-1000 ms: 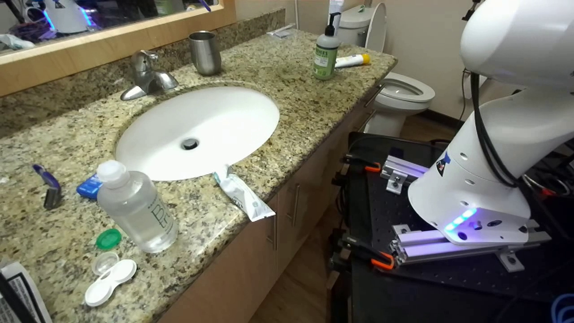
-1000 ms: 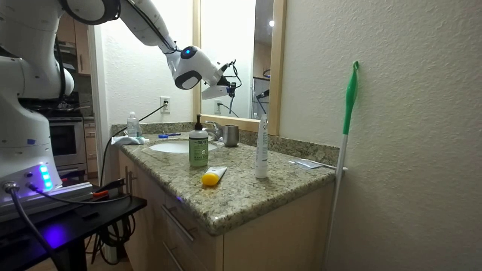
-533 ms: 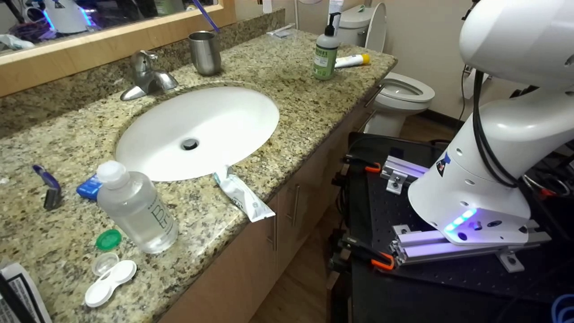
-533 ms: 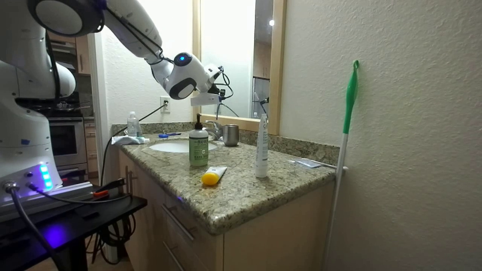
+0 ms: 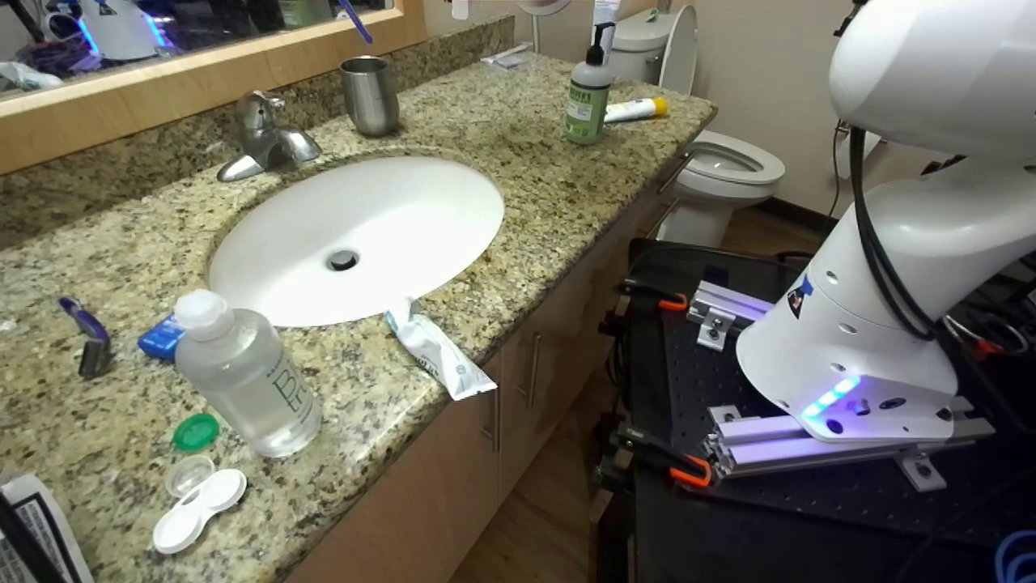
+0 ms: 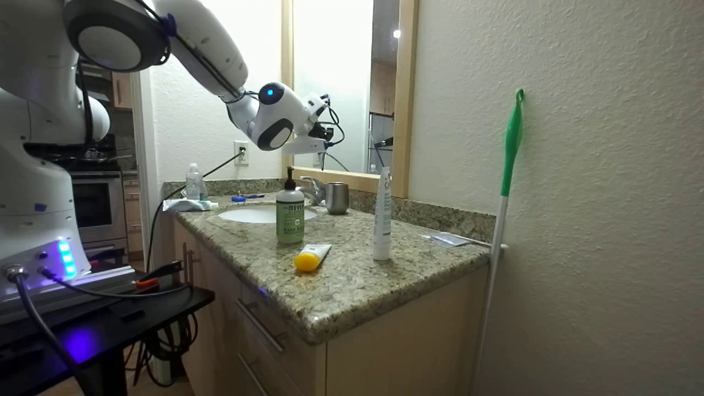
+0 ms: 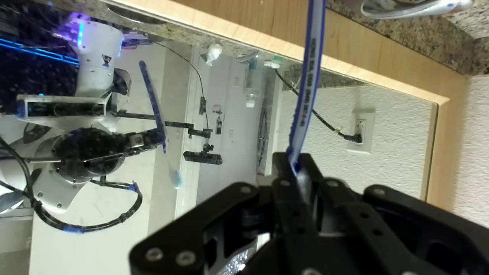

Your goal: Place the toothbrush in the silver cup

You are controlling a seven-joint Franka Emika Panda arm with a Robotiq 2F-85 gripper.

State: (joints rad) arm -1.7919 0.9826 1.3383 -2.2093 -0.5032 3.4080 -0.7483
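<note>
Big white arm [image 6: 220,49], black gripper [image 7: 296,165].
The arm is smooth and round, with dark grey rings [image 6: 104,16] around pale caps [image 6: 110,48]. Black cables [image 5: 857,162] run along it, with a blue wrap [image 6: 169,25] at one joint. A round blue dot [image 6: 270,92] glows near its end. The white base [image 5: 858,344] has a strip of blue lights [image 5: 832,397], plus a dark sticker [image 5: 796,303] with a blue patch [image 5: 807,284] beside it. The gripper has flat bars [image 7: 371,223], shiny screws [image 7: 185,258] and little round holes [image 7: 365,215].

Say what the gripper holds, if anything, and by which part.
The toothbrush, held in the gripper at the head end of its blue handle, as the mirror shows; most of the handle sticks out free.
</note>
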